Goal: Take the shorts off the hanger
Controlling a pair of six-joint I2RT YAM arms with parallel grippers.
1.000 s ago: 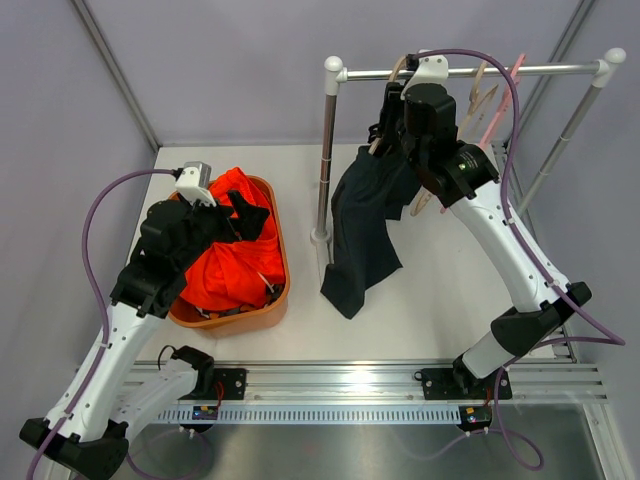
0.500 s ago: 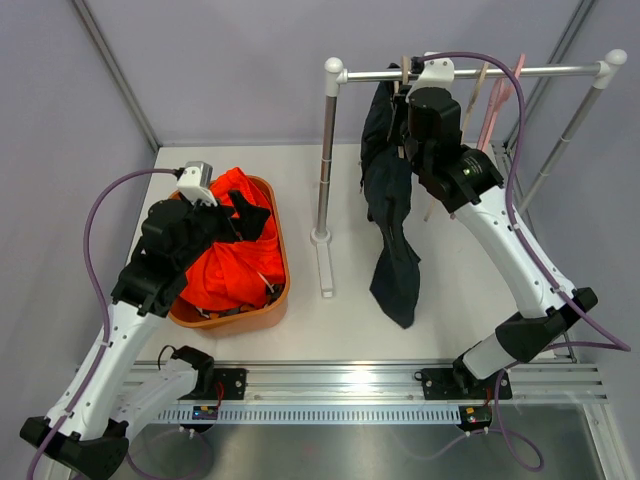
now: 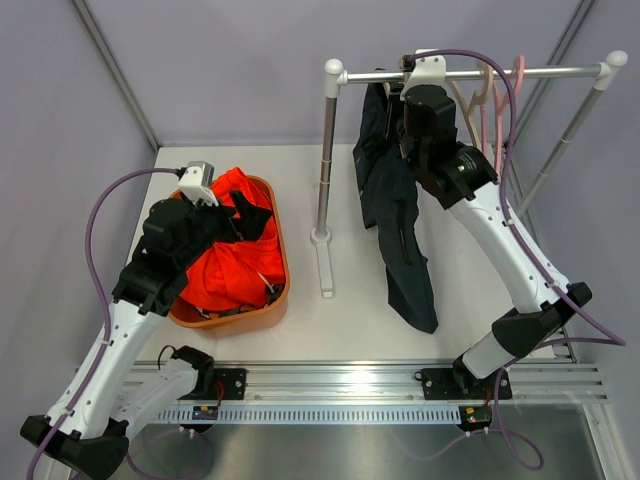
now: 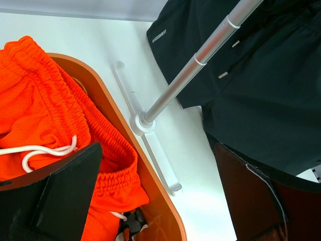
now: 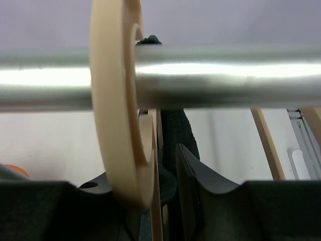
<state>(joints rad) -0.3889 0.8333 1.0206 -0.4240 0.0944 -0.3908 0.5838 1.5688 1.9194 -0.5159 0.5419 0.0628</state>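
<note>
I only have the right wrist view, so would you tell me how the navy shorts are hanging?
Observer: The navy shorts droop long from the rail, beside the right arm.
Operator: Thank you; where are the other shorts?
Observer: Orange shorts lie in the basket, under the left pincer.
Operator: Are there any other hangers?
Observer: A pink hanger hangs empty further along the rail.
</note>
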